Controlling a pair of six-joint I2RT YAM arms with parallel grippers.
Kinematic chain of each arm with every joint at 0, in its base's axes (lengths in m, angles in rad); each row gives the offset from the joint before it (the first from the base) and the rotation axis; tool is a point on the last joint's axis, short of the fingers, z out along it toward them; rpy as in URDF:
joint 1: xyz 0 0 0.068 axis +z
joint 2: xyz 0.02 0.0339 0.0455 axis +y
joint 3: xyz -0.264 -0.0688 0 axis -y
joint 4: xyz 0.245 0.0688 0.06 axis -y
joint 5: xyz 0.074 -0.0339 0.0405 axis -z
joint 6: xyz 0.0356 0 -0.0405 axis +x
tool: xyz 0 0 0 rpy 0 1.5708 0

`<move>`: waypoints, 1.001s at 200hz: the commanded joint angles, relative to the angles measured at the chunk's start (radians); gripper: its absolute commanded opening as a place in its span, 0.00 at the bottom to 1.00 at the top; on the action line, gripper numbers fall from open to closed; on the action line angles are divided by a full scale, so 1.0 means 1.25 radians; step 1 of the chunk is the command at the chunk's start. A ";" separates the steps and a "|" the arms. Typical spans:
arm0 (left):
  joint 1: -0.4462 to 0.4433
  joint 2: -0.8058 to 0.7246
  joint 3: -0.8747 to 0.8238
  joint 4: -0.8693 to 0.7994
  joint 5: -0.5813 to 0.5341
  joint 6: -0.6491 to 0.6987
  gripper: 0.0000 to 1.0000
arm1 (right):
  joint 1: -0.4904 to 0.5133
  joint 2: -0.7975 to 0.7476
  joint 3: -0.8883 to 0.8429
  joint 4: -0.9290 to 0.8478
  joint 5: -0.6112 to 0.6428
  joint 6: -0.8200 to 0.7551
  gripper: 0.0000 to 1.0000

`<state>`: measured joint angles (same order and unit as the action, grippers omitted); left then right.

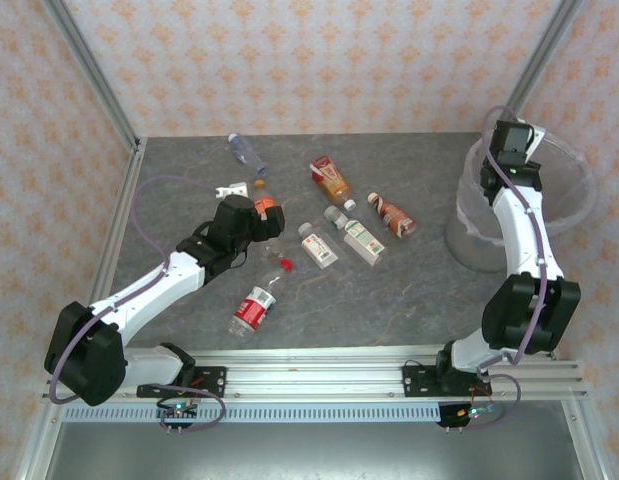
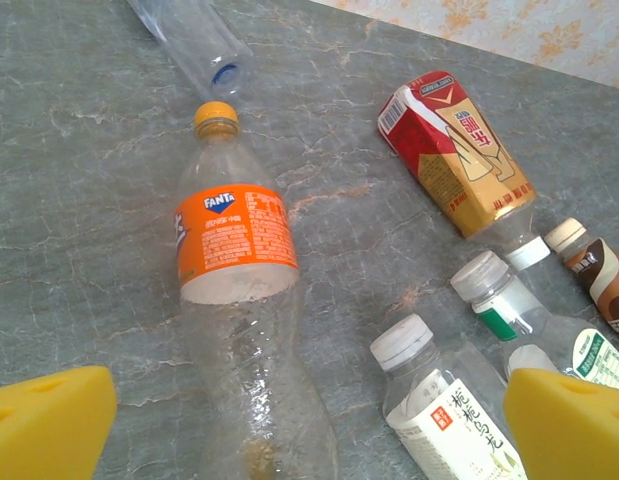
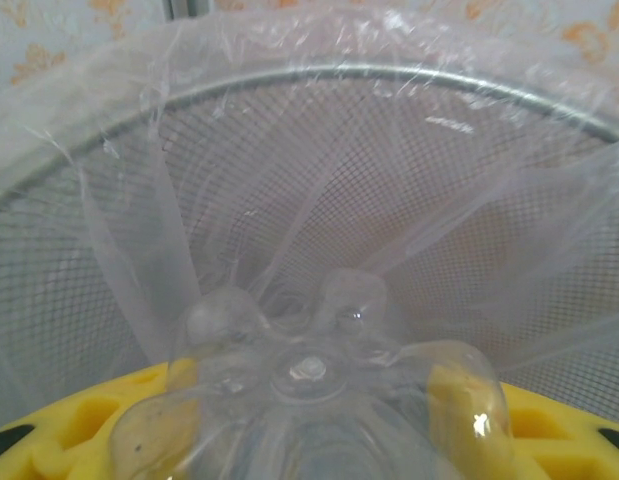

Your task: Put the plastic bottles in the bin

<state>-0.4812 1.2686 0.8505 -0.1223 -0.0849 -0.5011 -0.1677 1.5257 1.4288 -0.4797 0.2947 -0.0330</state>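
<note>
Your grey, stone-veined desk [image 1: 409, 300] carries everything. At the right of the overhead view stands the bin [image 1: 579, 190], a tapered round basket of fine mesh under a crinkled clear liner [image 3: 139, 250]. The right jaws hang over its rim, closed on a clear bottle [image 3: 309, 375] whose lobed base faces back up toward the wrist camera. The other plastic bottles [image 1: 361, 238] lie scattered on their sides across the middle of that frame. The left jaws stand wide open just above the orange-labelled bottle [image 2: 234, 250], left of centre, their yellow fingertips [image 2: 49, 420] in the lower corners of the wrist view. Expect these empties to be very light, thin-walled and slick. They will probably roll if nudged and buckle if squeezed hard. Take yours across the papered label band, where the wall looks firmest and least glossy, not at the dimpled lower body or the small yellow cap [image 2: 216, 115].
</note>
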 commanded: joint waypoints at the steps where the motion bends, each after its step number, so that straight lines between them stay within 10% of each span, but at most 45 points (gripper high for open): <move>1: 0.010 0.000 0.023 -0.024 -0.039 -0.012 1.00 | -0.006 0.031 0.028 -0.081 -0.014 0.015 0.41; 200: 0.010 -0.010 0.034 -0.167 -0.130 -0.022 1.00 | -0.006 0.092 0.143 -0.235 0.003 0.085 0.81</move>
<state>-0.4751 1.2686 0.8505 -0.2234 -0.2092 -0.5163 -0.1711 1.6985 1.5730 -0.7418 0.2695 0.0635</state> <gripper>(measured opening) 0.999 0.799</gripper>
